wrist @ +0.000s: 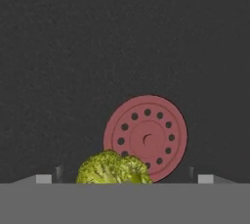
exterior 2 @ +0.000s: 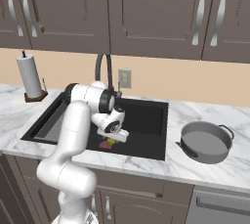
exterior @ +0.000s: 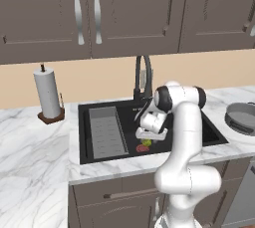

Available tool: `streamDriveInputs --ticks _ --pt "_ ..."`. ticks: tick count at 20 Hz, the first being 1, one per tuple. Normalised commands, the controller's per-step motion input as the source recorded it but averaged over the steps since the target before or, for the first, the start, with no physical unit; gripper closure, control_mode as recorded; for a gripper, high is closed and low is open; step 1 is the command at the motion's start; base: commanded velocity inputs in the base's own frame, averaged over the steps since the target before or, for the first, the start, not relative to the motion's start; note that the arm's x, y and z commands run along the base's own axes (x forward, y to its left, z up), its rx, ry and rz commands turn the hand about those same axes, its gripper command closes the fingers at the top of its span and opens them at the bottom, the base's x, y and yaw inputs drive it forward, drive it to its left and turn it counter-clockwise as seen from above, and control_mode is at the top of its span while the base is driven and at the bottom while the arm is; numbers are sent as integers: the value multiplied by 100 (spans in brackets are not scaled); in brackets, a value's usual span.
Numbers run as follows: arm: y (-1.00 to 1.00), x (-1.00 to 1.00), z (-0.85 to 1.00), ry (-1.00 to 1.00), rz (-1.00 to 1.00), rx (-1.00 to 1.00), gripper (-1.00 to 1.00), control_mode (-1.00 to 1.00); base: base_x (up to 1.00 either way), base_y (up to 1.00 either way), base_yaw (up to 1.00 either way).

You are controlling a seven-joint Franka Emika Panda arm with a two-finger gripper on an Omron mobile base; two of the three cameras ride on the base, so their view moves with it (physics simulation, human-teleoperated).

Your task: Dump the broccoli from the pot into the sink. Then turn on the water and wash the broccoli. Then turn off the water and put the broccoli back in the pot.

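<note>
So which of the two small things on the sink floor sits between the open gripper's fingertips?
The broccoli, the lumpy yellow-green floret, sits between the gripper tips. The red drain is flat, round and perforated, just in front of it.

Down in the sink [exterior: 219, 135], bare black floor lies open around the broccoli [wrist: 114, 168], which sits just beside the red drain [wrist: 146, 137]. The ribbed tray [exterior: 105, 132] fills the left part. The faucet [exterior: 143, 75] arches over the back rim, behind the arm.
</note>
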Motion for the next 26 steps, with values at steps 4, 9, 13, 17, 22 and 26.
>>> streamDriveInputs --ticks 4,9,13,17,22,26 --pt "0 27 -24 0 0 0 -100 -100 0 0 0" --pt "0 27 -20 0 0 0 -100 -100 0 0 0" --pt "0 19 -22 0 0 0 -100 -100 0 0 0" --pt "-5 -1 -28 0 0 0 -100 -100 0 0 0" --pt "-25 -35 -28 0 0 -1 -100 -100 0 0 0" --pt "-27 -51 -29 0 0 0 -100 -100 0 0 0"
